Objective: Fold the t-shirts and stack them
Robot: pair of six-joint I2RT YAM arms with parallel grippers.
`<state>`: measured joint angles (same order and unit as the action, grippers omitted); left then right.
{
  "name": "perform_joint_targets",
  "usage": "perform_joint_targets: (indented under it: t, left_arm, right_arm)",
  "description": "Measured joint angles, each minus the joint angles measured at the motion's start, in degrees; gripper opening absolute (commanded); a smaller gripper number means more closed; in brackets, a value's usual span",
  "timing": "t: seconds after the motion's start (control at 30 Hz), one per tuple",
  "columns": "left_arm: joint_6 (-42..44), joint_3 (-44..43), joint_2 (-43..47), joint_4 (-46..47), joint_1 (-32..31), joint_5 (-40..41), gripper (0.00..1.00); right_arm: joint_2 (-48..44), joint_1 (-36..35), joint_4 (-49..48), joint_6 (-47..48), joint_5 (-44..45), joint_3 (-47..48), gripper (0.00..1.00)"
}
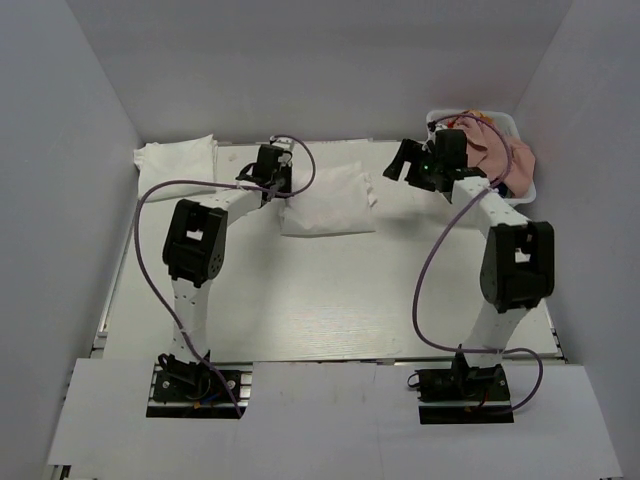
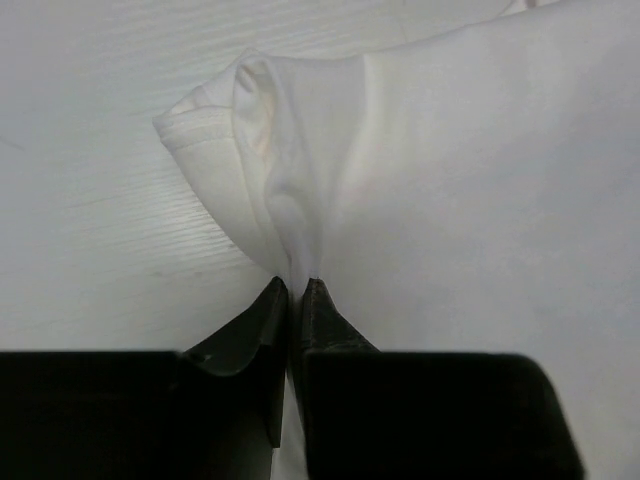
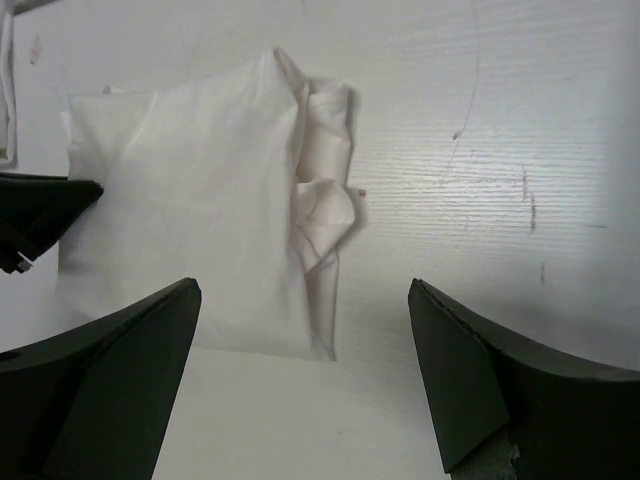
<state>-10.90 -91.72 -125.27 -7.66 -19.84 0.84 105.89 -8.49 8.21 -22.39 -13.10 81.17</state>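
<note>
A folded white t-shirt (image 1: 328,202) lies mid-table, toward the back. My left gripper (image 1: 279,186) is shut on its left edge; in the left wrist view the cloth (image 2: 330,160) bunches into the closed fingertips (image 2: 297,285). My right gripper (image 1: 404,160) hangs open to the shirt's right, nothing between its fingers (image 3: 150,340). In the right wrist view the same white t-shirt (image 3: 190,210) lies ahead, its right edge rumpled. A stack of plain white folded t-shirts (image 1: 178,158) sits at the back left. A pink t-shirt (image 1: 490,148) lies in the basket (image 1: 524,190).
The white mesh basket stands at the back right corner, close to my right arm, with something dark beside the pink cloth. White walls enclose the table on three sides. Purple cables loop from both arms.
</note>
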Motion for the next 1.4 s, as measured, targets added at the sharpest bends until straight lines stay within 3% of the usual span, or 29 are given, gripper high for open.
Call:
perform_joint_targets:
  t: [0.17, 0.33, 0.53, 1.0, 1.4]
  left_arm:
    - [12.33, 3.8, 7.21, 0.22, 0.26, 6.43, 0.0]
    - [23.69, 6.67, 13.03, 1.92, 1.33, 11.98, 0.0]
    - [31.3, 5.53, 13.99, 2.93, 5.18, 16.17, 0.0]
    - [37.2, -8.37, 11.21, 3.34, 16.44, 18.25, 0.0]
    - [37.92, -22.84, 3.43, -1.18, 20.94, 14.99, 0.0]
  right_arm:
    - [-7.72, -0.72, -2.38, 1.38, 4.79, -4.81, 0.9]
    - [-8.39, -1.38, -1.81, 2.32, 7.69, -8.24, 0.9]
    - [-8.39, -1.97, -1.11, 3.48, 8.98, -8.9, 0.9]
    - [-8.22, -3.26, -0.31, 4.72, 10.49, -8.5, 0.9]
    - [-5.42, -5.81, 1.14, 4.9, 11.28, -4.74, 0.9]
